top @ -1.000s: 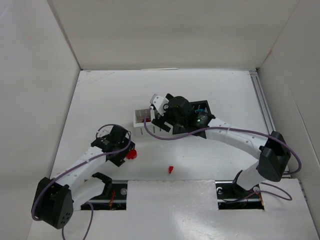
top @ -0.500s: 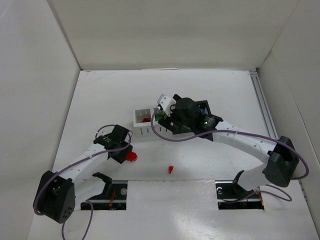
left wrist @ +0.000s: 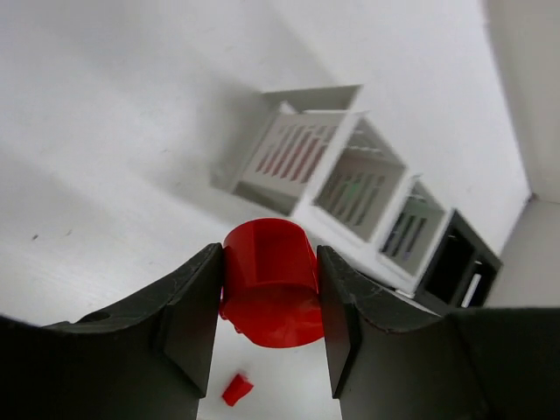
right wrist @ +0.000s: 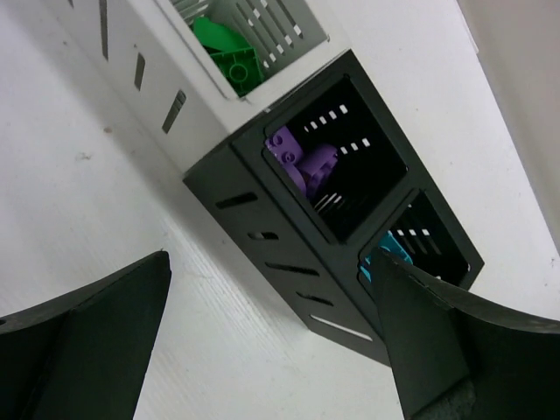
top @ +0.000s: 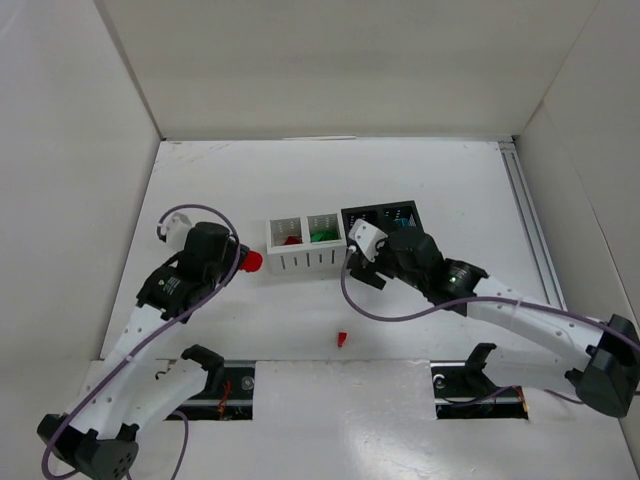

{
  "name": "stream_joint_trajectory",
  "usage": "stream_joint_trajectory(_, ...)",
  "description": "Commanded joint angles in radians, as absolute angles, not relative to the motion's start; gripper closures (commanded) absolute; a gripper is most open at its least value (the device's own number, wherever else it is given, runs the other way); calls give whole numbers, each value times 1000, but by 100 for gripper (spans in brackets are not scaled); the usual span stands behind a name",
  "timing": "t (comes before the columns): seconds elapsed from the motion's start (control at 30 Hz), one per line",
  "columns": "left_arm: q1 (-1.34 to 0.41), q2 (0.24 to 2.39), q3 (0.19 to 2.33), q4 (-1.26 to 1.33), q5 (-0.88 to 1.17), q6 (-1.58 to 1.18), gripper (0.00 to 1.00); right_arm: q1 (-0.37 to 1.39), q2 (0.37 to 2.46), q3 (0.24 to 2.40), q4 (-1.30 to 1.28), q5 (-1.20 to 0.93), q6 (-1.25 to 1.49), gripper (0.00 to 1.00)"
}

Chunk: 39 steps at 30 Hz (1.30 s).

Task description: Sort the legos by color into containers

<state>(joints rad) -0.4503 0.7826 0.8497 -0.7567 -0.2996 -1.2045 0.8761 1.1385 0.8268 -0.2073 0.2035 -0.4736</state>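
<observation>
Now bins [top: 300, 263]: red [top: 291, 240], green [top: 322, 236], purple [right wrist: 306, 159], teal [right wrist: 381, 259] — left gripper [left wrist: 269, 262] pinches lego [left wrist: 271, 306], right gripper [right wrist: 269, 262] gaping.

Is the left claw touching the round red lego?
Touching. In the left wrist view, both fingers of the left claw press against the round red lego.

1. Containers: four bins were joined in one row, two white bins [top: 305, 262] and two black bins [right wrist: 262, 236].
2. Red legos outside the bins: two, namely one round red piece [left wrist: 269, 284] and one small red brick [top: 341, 339] near the table's [top: 450, 180] near edge.
3. Red legos in a bin [top: 290, 240]: at least one; an exact count could not be made.
4. Green legos [right wrist: 223, 48]: number unclear.
5. Purple legos [right wrist: 302, 157]: at least two.
6. Teal legos [right wrist: 376, 262]: at least one.
</observation>
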Motion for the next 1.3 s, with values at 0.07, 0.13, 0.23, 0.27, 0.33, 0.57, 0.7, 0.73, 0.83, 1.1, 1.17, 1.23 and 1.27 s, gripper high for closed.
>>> stream_joint_trajectory(0.07, -460, 876, 977, -592, -344, -1023, 72, 871, 1008, 743, -149, 131, -528, 0)
stream_joint_trajectory(0.13, -460, 972, 1012, -520, -334, -980, 73, 871, 999, 733, -149, 91, -537, 0)
stream_joint_trajectory(0.23, -460, 1093, 1086, -486, -322, -950, 75, 894, 988, 707, -140, 91, -508, 0)
stream_joint_trajectory(0.27, -460, 1120, 1098, -486, -334, -940, 75, 894, 988, 698, -140, 91, -493, 0)
stream_joint_trajectory(0.33, -460, 1164, 1118, -477, -334, -931, 75, 894, 1000, 698, -140, 100, -479, 0)
stream_joint_trajectory(0.57, -546, 1278, 1138, -422, -362, -913, 63, 929, 1071, 663, -98, 74, -488, 0)
stream_joint_trajectory(0.7, -568, 1304, 1160, -440, -402, -922, 50, 980, 1126, 663, -98, 64, -479, 0)
stream_joint_trajectory(0.73, -568, 1304, 1160, -440, -402, -922, 45, 989, 1126, 654, -98, 74, -479, 0)
stream_joint_trajectory(0.83, -568, 1284, 1160, -462, -413, -931, 38, 1002, 1137, 653, -77, 40, -506, 0)
stream_joint_trajectory(1.1, -595, 1194, 1140, -505, -393, -887, 7, 1052, 1170, 604, -15, -218, -580, 2)
stream_joint_trajectory(1.17, -627, 1139, 1127, -515, -393, -858, 0, 1052, 1195, 604, -28, -299, -580, 2)
stream_joint_trajectory(1.23, -670, 1095, 1094, -528, -402, -836, 0, 1078, 1227, 595, -28, -311, -552, 3)
stream_joint_trajectory(1.27, -686, 1056, 1085, -528, -402, -836, 0, 1091, 1239, 586, -28, -311, -543, 3)
